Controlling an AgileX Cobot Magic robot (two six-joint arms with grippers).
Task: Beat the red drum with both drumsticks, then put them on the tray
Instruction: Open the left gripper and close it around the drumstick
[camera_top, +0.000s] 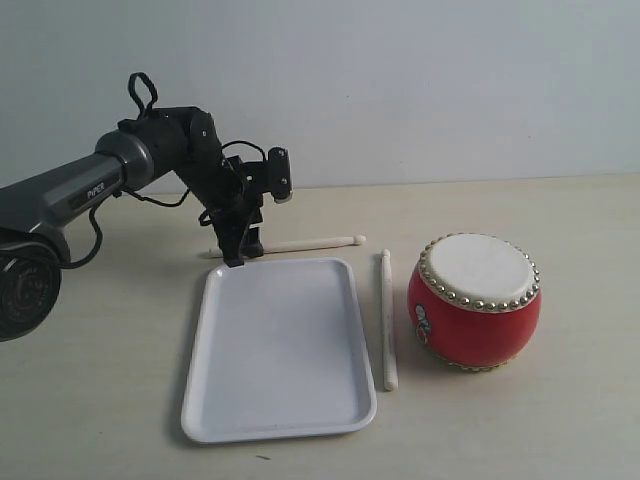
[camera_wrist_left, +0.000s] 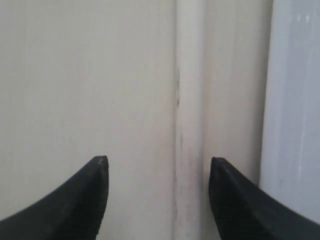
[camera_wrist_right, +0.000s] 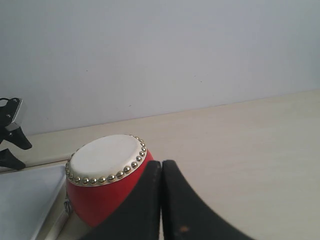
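1. We see the red drum (camera_top: 474, 335) with a glossy body, matt cream skin and shiny metal studs.
2. We find the drumsticks (camera_top: 388, 320) smooth, pale, matt wood.
3. Our tray (camera_top: 275, 350) looks like smooth white plastic, faintly shiny.
4. The desk (camera_top: 560, 420) looks matt and faintly grained.

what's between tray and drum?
One drumstick, flat on the table, alongside the tray's edge, apart from the drum. Shows in the exterior view.

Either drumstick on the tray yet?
No: both lie on the table, one drumstick just past the tray on its far side, the other drumstick between the tray and the red drum.
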